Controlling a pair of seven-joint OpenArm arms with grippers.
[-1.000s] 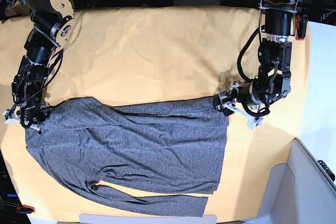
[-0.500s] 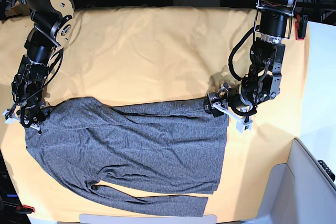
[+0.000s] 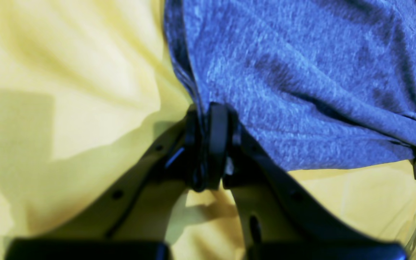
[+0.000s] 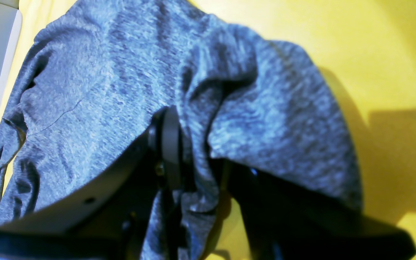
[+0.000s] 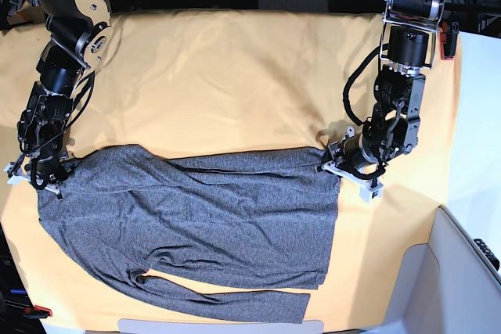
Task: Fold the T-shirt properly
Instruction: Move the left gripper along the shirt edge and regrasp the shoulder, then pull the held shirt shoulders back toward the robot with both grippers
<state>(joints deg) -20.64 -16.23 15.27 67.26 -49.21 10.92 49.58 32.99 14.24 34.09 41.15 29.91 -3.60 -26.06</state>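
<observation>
The charcoal-grey long-sleeved T-shirt [image 5: 203, 217] lies spread flat on the yellow cloth [image 5: 235, 76], with one sleeve folded along its front edge. My left gripper [image 5: 335, 167] is at the shirt's top right corner. In the left wrist view, my left gripper [image 3: 205, 122] is shut on the shirt's edge [image 3: 302, 72]. My right gripper [image 5: 37, 176] is at the shirt's top left corner. In the right wrist view, my right gripper [image 4: 190, 151] is part open around a bunched fold of the shirt [image 4: 103, 83], and the far finger is hidden under the fabric.
The yellow cloth covers the table to its edges. A white surface [image 5: 479, 115] lies to the right, and a grey box corner [image 5: 458, 271] stands at the bottom right. A red and black object [image 5: 448, 41] sits at the far right. A pale strip [image 5: 219, 325] runs along the front edge.
My left arm's wrist has swung and turned at the shirt's top right corner while staying at that corner. The shirt has barely shifted. My right arm has not moved.
</observation>
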